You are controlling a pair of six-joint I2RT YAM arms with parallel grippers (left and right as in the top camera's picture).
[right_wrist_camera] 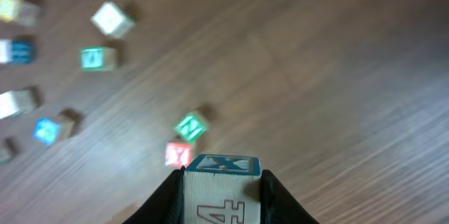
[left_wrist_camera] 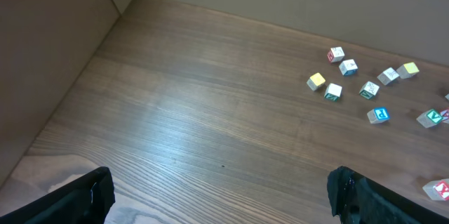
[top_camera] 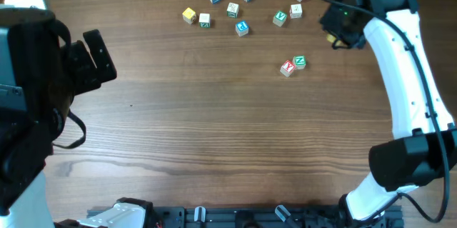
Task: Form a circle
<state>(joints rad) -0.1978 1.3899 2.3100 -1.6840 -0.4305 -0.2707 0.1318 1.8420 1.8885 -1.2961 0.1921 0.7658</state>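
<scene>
right gripper (right_wrist_camera: pixel 223 197) clamps a cube (right_wrist_camera: pixel 222 166) near the touching red-green pair (top_camera: pixel 293 64); left gripper (left_wrist_camera: pixel 221 199) wide, idle. no circle yet, other cubes (top_camera: pixel 232 8) scattered far side. risk: low approach knocks the pair apart; skewed release tips the cube.

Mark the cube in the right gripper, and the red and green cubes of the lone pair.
held cube (right_wrist_camera: pixel 222 192), right wrist view, front face.
pair's red cube (top_camera: pixel 287 68), overhead view, top face.
pair's green cube (top_camera: pixel 300 61), overhead view, top face.
</scene>
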